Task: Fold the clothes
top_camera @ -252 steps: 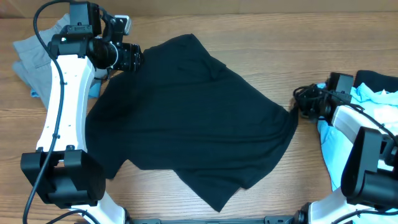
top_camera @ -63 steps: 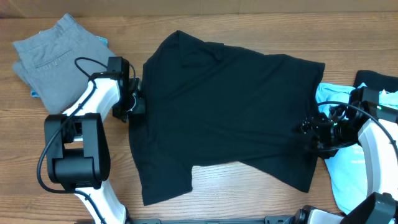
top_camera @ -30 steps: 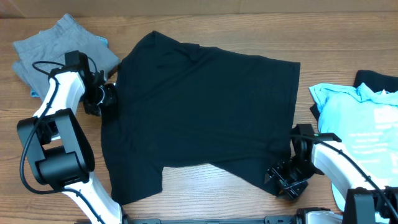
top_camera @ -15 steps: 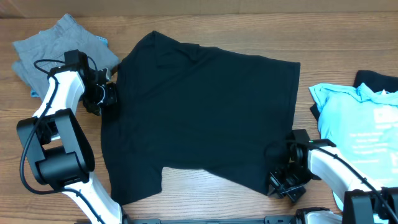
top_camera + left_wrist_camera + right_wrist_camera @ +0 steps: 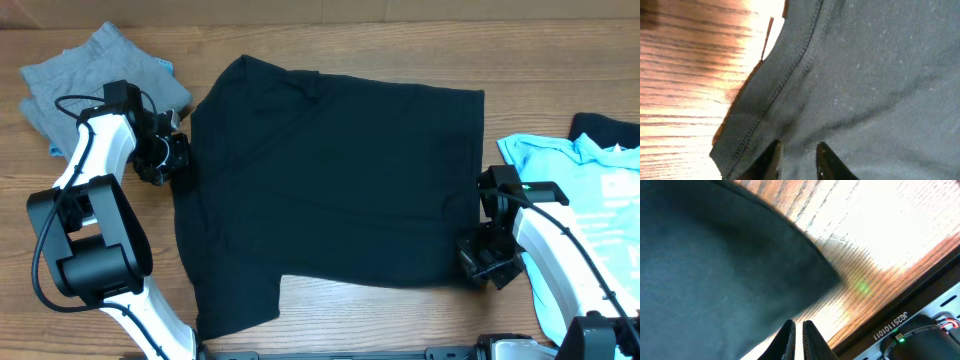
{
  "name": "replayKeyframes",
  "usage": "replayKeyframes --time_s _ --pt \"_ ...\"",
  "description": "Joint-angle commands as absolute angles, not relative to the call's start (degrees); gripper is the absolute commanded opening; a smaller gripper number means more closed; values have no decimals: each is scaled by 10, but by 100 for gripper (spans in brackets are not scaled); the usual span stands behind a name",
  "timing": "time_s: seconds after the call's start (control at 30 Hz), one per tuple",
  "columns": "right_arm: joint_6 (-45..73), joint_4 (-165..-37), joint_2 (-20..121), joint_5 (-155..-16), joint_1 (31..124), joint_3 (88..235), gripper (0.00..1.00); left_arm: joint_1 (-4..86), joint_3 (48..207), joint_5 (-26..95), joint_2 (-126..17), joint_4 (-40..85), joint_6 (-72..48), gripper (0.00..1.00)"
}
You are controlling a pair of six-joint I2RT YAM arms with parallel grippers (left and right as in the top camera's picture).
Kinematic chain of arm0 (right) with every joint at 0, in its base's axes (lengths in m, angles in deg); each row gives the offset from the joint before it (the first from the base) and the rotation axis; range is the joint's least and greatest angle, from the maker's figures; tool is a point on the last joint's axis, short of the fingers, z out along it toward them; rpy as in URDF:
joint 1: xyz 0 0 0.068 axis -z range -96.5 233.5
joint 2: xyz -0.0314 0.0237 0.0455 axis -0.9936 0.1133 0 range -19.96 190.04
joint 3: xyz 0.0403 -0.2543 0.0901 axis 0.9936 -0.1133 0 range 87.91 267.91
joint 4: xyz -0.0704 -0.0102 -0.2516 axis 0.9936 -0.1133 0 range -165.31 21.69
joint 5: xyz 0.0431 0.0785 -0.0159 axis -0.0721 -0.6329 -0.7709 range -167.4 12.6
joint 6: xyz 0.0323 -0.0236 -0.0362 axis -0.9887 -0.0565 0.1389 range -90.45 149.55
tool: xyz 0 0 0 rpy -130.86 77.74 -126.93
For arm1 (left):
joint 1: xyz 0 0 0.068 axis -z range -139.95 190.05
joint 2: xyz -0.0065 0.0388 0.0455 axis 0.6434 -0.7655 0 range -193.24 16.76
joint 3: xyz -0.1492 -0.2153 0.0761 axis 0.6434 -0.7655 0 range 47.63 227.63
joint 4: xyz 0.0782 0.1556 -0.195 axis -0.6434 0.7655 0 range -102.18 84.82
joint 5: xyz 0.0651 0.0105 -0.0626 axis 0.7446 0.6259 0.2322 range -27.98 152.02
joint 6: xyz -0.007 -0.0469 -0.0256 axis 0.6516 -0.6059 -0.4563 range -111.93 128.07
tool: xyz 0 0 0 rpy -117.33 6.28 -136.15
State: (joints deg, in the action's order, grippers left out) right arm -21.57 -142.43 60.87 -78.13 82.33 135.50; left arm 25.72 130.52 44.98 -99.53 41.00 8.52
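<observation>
a black t-shirt (image 5: 330, 180) lies spread flat on the wooden table (image 5: 400, 320), with grey trousers (image 5: 80, 80) at the left and a light-blue tee (image 5: 590, 200) at the right. the left gripper (image 5: 172, 160) is open just above its edge, and the right gripper (image 5: 480, 262) pinches its lower right corner.

The shirt (image 5: 330, 190) covers the middle of the table (image 5: 400, 55). Behind it, a bare strip of wood runs open along the far edge. In front of it there is also free wood, wider toward the right. On the left, the left arm (image 5: 95, 160) fills the gap between shirt and trousers (image 5: 70, 95). On the right, the right arm (image 5: 545, 235) blocks the narrow gap between shirt and blue tee (image 5: 590, 200). A dark garment (image 5: 605, 128) occupies the far right corner.
</observation>
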Motion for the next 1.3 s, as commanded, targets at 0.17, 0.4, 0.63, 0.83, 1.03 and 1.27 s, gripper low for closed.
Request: replayKeyframes --time_s 0.17,0.4,0.63,0.83,1.03,1.27 --pt "-214 -1418 603 -765 826 1363 10 259 1339 399 -1003 460 120 36" --pt "-166 -1380 603 -825 825 1362 19 261 1453 421 -992 614 139 38" --pt "-126 -1342 603 -878 825 1363 19 266 1468 456 -897 652 124 42" --pt "-117 -1340 603 -883 825 1363 19 266 1468 514 -818 694 71 63" --pt "-105 -1328 603 -907 825 1363 18 266 1428 572 -788 718 14 64" --pt "-85 -1313 573 -936 826 1363 18 264 1291 614 -788 680 -39 63"
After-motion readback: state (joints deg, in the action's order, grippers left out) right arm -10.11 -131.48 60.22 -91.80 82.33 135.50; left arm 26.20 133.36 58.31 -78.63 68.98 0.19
